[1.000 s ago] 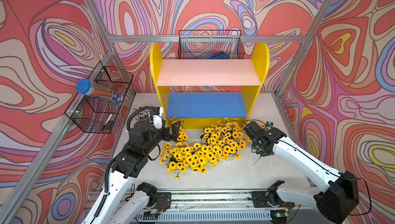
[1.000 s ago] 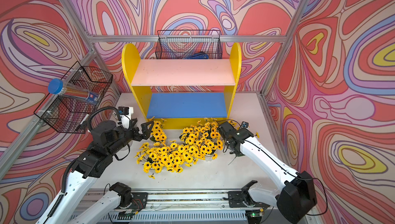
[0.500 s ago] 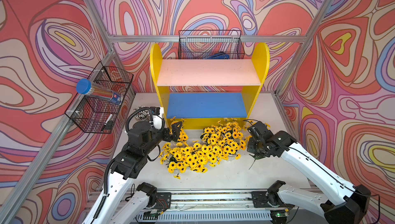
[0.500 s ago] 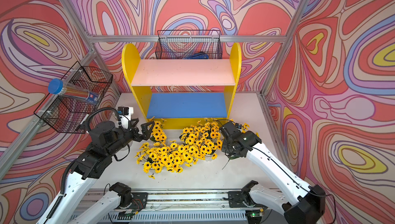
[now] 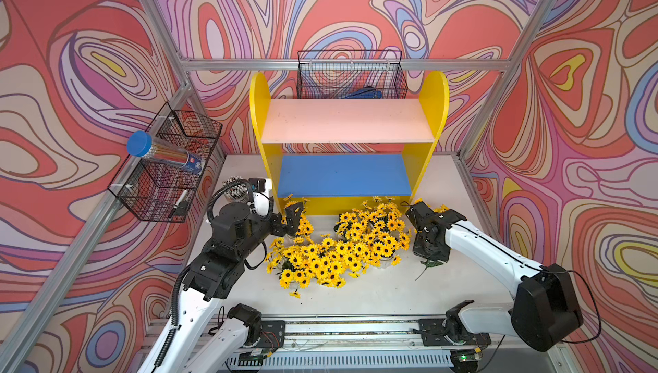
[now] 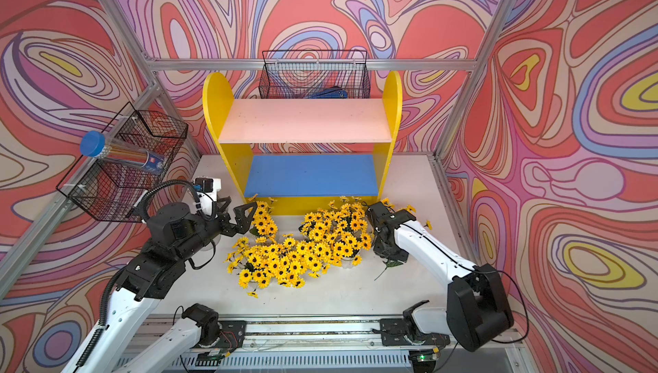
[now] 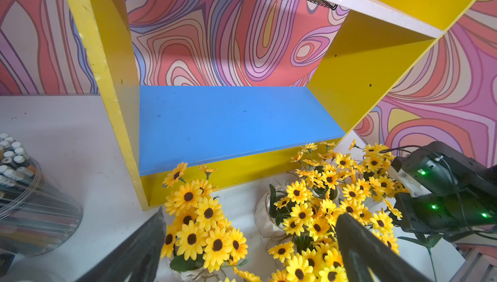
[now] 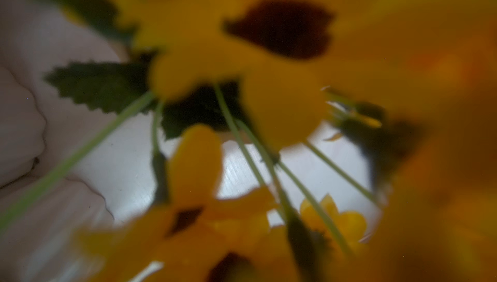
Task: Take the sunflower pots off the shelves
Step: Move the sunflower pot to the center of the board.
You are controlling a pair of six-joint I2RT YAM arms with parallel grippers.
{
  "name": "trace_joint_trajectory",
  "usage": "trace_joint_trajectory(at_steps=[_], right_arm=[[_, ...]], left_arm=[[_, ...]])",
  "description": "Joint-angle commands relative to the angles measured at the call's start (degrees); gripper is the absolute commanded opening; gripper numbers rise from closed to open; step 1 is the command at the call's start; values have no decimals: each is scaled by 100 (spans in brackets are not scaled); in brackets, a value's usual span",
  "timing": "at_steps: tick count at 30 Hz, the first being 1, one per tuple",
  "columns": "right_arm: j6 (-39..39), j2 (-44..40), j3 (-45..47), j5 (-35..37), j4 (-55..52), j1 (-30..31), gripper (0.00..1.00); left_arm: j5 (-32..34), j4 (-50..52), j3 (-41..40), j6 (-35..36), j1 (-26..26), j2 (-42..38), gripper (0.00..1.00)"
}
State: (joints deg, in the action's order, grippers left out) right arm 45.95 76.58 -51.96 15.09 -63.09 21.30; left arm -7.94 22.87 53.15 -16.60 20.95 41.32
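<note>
A: Where are the sunflower pots [image 5: 338,250] now?

B: All that I can see are on the worktop [image 5: 374,296], in one dense heap just in front of the shelves [image 5: 259,122]; the pink upper board [image 5: 347,120] and the blue lower board [image 5: 343,175] are both bare; so I judge the task is near its end.

A: Which relation decides the coming move?

B: The heap runs crosswise, along the front edge of the shelves, with one tool at each end; the left tool [image 5: 292,219] is at the left end, its jaws wide apart and holding nothing; in the left wrist view the leftmost bunch [image 7: 204,226] sits between its two fingers [image 7: 145,245], ahead of the tool, toward the yellow side panel [image 7: 107,79]; a retreat should go straight back, I think, not sideways; the clear cup of pencils [image 7: 29,200] stands near, on the outer side of that panel.

A: And the other arm?

B: The right tool [image 5: 428,251] is pushed into the right end of the heap; it is fully closed; whether it pinches a stem, I cannot tell; a green stem [image 5: 429,267] with a leaf hangs from under it.

A: What is hard to make out?

B: The pots themselves are mostly hidden under the flowers; I cannot count them, nor say which are upright; the right wrist view gives only blurred petals and stems close to the lens; the tips of the right tool are hidden.
</note>
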Motion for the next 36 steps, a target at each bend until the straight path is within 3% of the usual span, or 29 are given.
trace_joint_trajectory(at_steps=[1,11,16,19,27,32,36], right_arm=[[102,-60,15,91,70,-151,0],[512,127,290,890,-74,-642,0],[258,-202,504,928,405,-1599,0],[31,-119,374,1197,561,-1809,0],[-622,95,593,987,2031,-2016,0],[-1130,138,570,393,2634,-2077,0],[-1521,638,397,20,2855,-2078,0]], left_arm=[[-31,-143,48,-54,-11,-10,100],[56,-133,52,-40,45,-11,100],[94,-112,54,-27,126,-10,100],[139,-93,56,9,166,-18,100],[161,-91,48,17,198,17,100],[121,-123,36,21,191,69,100],[125,-104,25,69,196,96,100]])
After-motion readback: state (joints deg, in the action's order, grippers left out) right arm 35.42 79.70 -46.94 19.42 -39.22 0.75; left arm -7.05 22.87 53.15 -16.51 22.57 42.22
